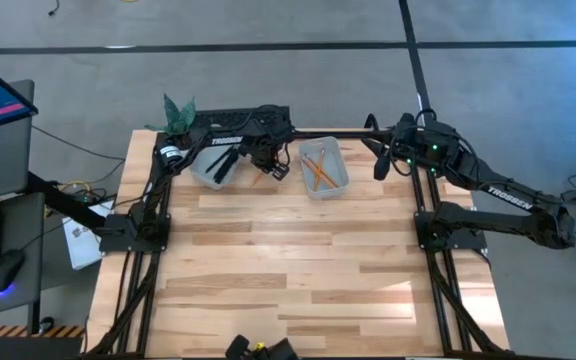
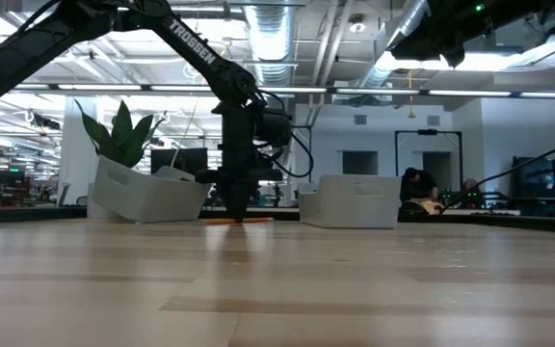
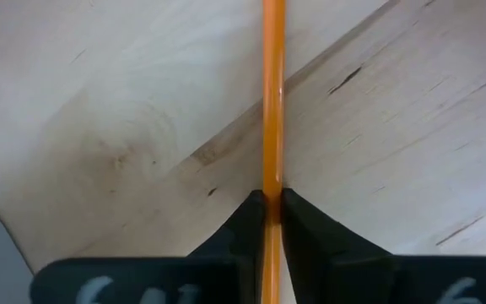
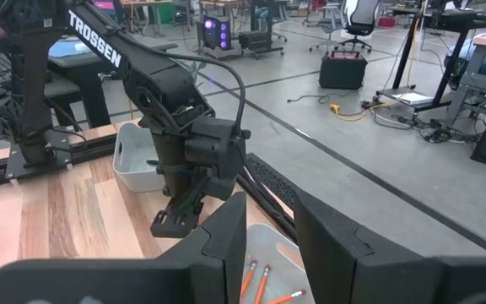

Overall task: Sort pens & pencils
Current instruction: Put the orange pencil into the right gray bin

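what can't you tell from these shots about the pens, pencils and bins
- Pens: black ones visible in the left bin, count unclear. The left bin interior is partly covered by the left arm in the high view; its wall hides it in the low view.
- Pencil in the left gripper: both ends cut off by the left wrist view's edges.
- Right bin: pencil count unclear, too small in the high view, blocked by the right gripper fingers in the right wrist view.

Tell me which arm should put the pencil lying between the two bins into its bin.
Left. The left gripper is already closed on that pencil on the table. The right gripper hangs open, raised beside the bin holding pencils.
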